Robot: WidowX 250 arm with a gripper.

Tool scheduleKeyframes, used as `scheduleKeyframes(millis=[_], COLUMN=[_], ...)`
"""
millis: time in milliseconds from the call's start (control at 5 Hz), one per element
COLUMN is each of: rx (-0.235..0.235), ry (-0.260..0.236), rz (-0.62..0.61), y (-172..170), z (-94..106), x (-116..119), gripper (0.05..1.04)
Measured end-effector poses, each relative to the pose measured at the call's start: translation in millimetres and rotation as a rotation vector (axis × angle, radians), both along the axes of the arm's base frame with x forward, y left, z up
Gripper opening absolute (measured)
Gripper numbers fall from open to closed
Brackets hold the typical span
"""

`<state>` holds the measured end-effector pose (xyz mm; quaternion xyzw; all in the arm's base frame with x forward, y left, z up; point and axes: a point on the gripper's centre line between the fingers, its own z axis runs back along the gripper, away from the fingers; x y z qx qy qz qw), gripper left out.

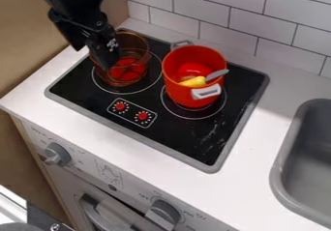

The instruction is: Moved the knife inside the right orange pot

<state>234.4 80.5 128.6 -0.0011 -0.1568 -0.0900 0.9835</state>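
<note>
The knife [195,81] slants inside the orange pot [178,85] right of the frame's centre, its yellow part low and its grey end up by the right rim, probably because it is too long to lie flat. The gripper [107,63] hangs over the clear amber pot [140,44] at upper left, well away from the knife, perhaps because the placing is done. Whether its jaws are open or closed, I cannot tell.

There are two pots: one orange pot [182,91] and one see-through pot [138,45]. I count one knife [194,81], one gripper [109,58], one stove top [174,134], one sink [278,177], two red dials [120,106] and two gray knobs [58,153].
</note>
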Motion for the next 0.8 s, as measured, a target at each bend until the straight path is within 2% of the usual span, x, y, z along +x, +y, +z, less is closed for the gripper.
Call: scheduleKeyframes(millis=[200, 400, 600, 800], rx=[0.045, 0.051, 0.036, 0.028], ry=[0.074, 0.208, 0.255, 0.238], rz=[0.045, 0.029, -0.032, -0.048], y=[9.7, 21.8, 33.4, 42.7], z=[4.5, 4.7, -3.8, -5.5], x=[-8.4, -11.4, -14.9, -17.3], gripper=[0.999, 0.999, 0.999, 0.999])
